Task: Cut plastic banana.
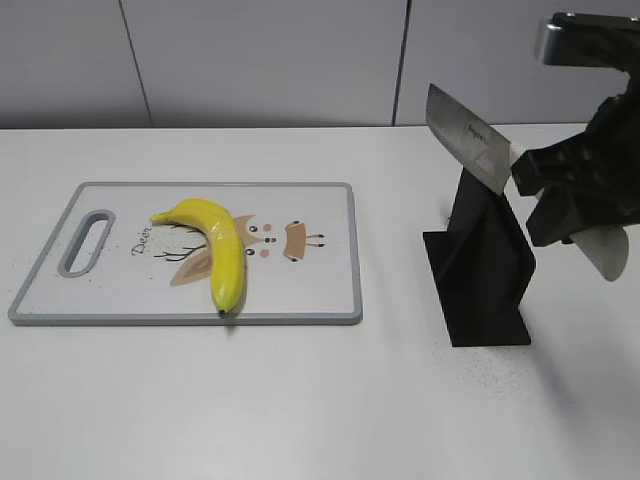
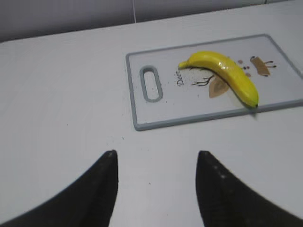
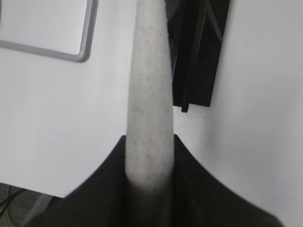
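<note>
The plastic banana [image 1: 222, 245] is glossy yellow and lies curved on the white cutting board [image 1: 330, 200], its dark tip near the board's front edge. It also shows in the left wrist view [image 2: 227, 73] on the board [image 2: 142, 109]. My right gripper [image 1: 560, 195] is shut on the knife's pale speckled handle [image 3: 149, 94] and holds the knife in the air, well to the right of the board. The blade [image 1: 465, 140] points up and left above the stand. My left gripper [image 2: 156, 153] is open and empty above bare table, short of the board.
A black knife stand [image 1: 485, 270] stands on the table right of the board, just below the blade; it also shows in the right wrist view [image 3: 196, 56]. A grey-rimmed board corner [image 3: 80, 52] shows there too. A wall runs behind the table.
</note>
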Controlling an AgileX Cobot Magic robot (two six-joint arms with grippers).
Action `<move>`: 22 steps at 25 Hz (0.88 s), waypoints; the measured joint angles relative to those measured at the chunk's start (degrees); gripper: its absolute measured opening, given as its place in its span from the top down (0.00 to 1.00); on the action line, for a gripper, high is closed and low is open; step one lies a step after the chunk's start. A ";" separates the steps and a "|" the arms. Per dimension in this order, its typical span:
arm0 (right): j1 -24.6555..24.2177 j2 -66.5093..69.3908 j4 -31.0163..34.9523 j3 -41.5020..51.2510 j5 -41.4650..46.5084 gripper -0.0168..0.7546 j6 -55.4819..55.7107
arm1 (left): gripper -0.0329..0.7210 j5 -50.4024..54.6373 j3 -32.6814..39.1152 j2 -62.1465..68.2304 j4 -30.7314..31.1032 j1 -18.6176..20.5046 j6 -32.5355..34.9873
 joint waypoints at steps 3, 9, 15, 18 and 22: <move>0.00 0.00 -0.17 0.00 -1.57 0.77 1.18 | 0.30 -0.87 3.01 -4.61 -0.33 0.00 0.00; 0.00 -0.12 -4.45 0.44 -1.84 0.77 6.21 | 0.30 -0.37 4.28 -5.66 -1.00 0.00 -0.06; 0.00 -0.13 -6.89 1.54 -2.56 0.77 8.96 | 0.30 -0.44 4.28 -5.66 0.14 0.00 -2.34; 0.00 -0.13 -6.96 2.02 -2.99 0.77 9.14 | 0.30 -0.44 4.28 -5.66 0.52 0.00 -2.92; 0.00 -0.13 -7.08 2.97 -4.39 0.77 9.32 | 0.25 -0.49 4.28 -5.66 0.52 0.00 -2.95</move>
